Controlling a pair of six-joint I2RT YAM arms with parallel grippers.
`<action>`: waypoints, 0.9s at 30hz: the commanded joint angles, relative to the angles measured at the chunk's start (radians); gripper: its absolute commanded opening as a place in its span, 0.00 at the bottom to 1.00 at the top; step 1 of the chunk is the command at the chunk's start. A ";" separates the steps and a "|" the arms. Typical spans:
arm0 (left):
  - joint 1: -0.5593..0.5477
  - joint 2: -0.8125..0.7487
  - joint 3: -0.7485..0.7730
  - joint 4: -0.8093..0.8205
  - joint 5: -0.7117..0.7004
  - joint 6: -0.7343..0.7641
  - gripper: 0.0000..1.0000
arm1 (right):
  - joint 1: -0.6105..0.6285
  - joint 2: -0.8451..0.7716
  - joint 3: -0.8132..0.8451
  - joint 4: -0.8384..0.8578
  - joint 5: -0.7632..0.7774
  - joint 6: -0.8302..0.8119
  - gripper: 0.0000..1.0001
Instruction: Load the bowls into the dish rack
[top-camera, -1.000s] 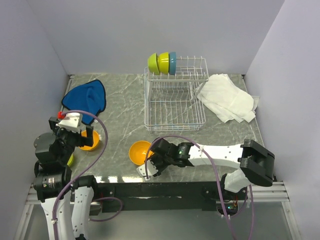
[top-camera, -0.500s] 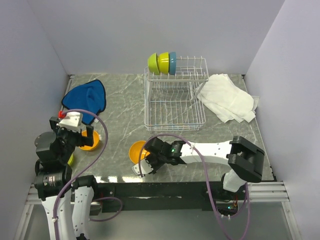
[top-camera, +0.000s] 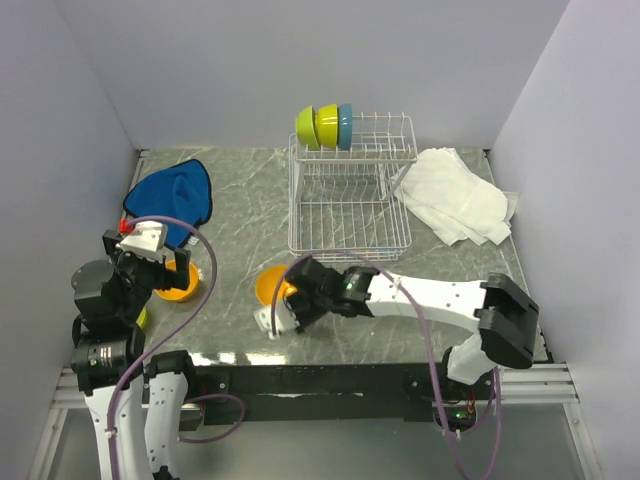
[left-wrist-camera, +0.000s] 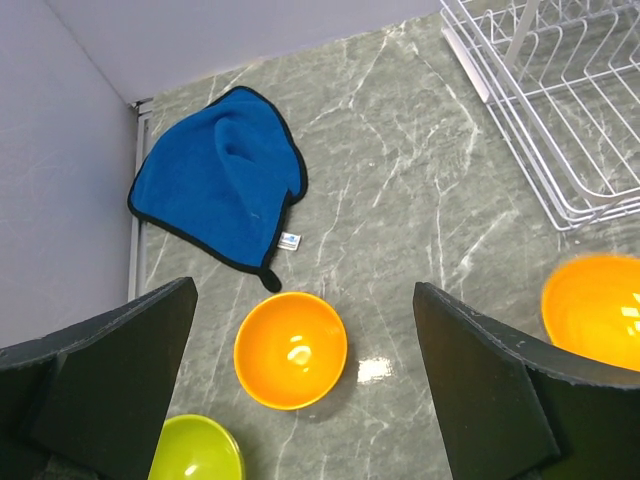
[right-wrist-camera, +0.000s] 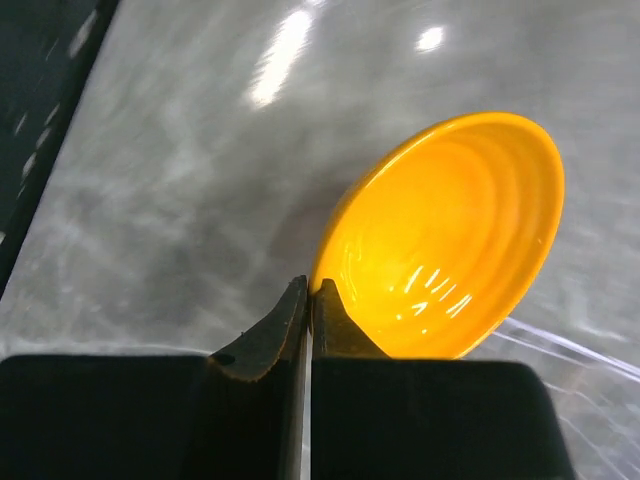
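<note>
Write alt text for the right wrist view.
The right gripper pinches the rim of an orange bowl, jaws shut, the bowl tilted with its inside facing the camera. Beneath is a grey marbled table.

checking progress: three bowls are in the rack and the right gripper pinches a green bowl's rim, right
Not green: the bowl that the right gripper pinches by the rim is orange, as the right wrist view shows. The rack does hold three bowls.

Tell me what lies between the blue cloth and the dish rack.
Nothing: the top view shows only bare marble tabletop between the blue cloth and the dish rack.
</note>
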 joint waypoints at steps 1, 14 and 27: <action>0.005 0.034 0.054 0.065 0.051 -0.011 0.97 | -0.044 -0.125 0.323 -0.012 -0.036 0.172 0.00; 0.000 0.552 0.345 0.398 0.367 -0.199 0.97 | -0.697 -0.047 0.733 0.311 -0.528 1.240 0.00; -0.028 0.974 0.692 0.241 0.254 -0.035 0.97 | -1.134 0.255 0.686 1.052 -0.763 2.154 0.00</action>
